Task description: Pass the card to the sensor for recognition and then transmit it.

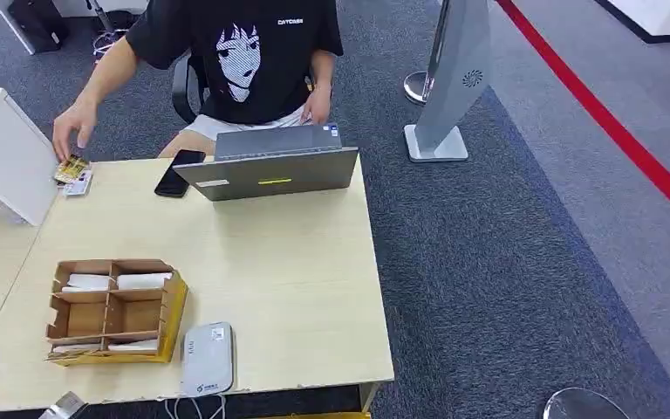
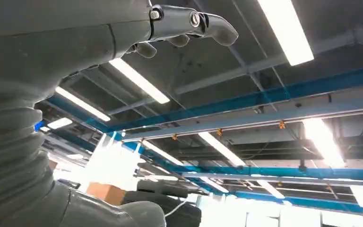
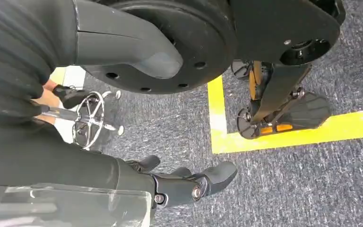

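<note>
Reading this as not started — my left hand (image 2: 123, 28) points up at the ceiling, fingers apart, holding nothing; my right hand (image 3: 170, 182) hangs over the carpet, fingers loosely curled, also empty. Cards sit by the person's hand at the table's far left corner, sensor (image 1: 208, 358) just beside the cardboard organizer. Pick, scan, handover to the person (image 1: 235, 61) all remain.

You have open tabletop (image 1: 262, 262) in the middle. At 8 o'clock the cardboard tray (image 1: 113, 310) and sensor (image 1: 208, 358) block the near edge. At 12 o'clock sit the laptop (image 1: 270, 166) and phone (image 1: 177, 173); at 10 o'clock a person's hand (image 1: 74, 127) covers the cards (image 1: 73, 175) beside the white box (image 1: 4, 157).
</note>
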